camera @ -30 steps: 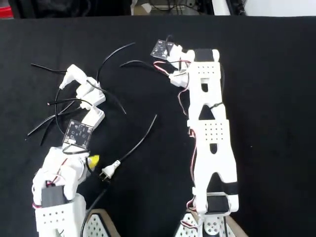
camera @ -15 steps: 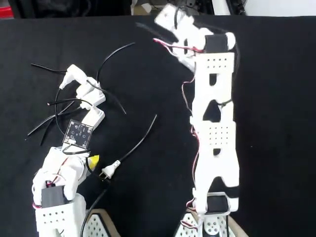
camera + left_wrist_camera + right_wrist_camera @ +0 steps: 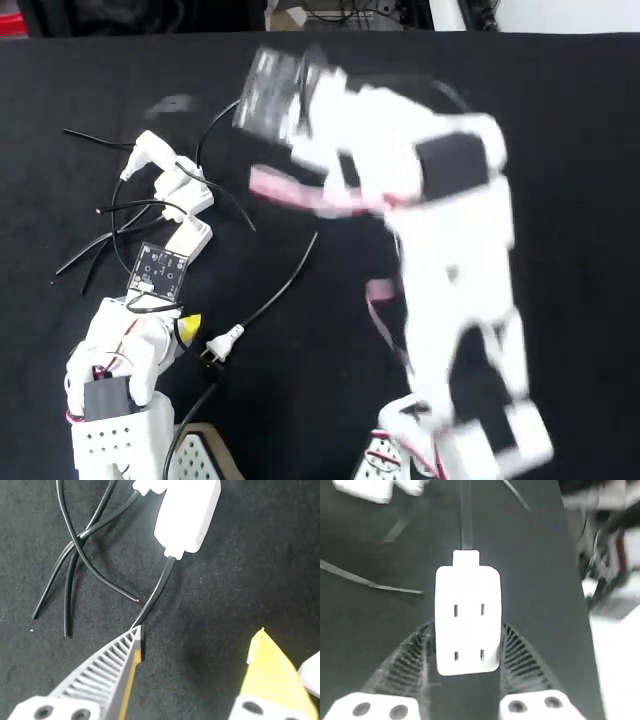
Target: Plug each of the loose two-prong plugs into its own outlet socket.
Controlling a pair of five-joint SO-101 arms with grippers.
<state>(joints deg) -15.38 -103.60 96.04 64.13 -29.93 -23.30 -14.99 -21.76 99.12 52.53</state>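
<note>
My right gripper (image 3: 467,630) is shut on a white outlet socket (image 3: 467,590), its slots facing the camera and a black cord leaving its far end. In the high view the right arm is a blur, with its gripper (image 3: 280,98) raised above the far middle of the table. A loose two-prong plug (image 3: 222,347) on a black cord lies near the front, just right of my left gripper (image 3: 178,322). That left gripper (image 3: 199,632) stands open, holding nothing, short of another white outlet socket (image 3: 187,510). A row of white sockets (image 3: 185,190) lies at the left.
Several loose black cords (image 3: 100,215) spread over the black table (image 3: 560,150) around the left sockets. More cord ends (image 3: 75,575) lie beside my left gripper's grey finger (image 3: 107,665). The arm bases (image 3: 200,455) stand at the front edge.
The right arm has swung from the far middle toward the left and risen, carrying its socket along. The left arm and the loose plug have kept still.
</note>
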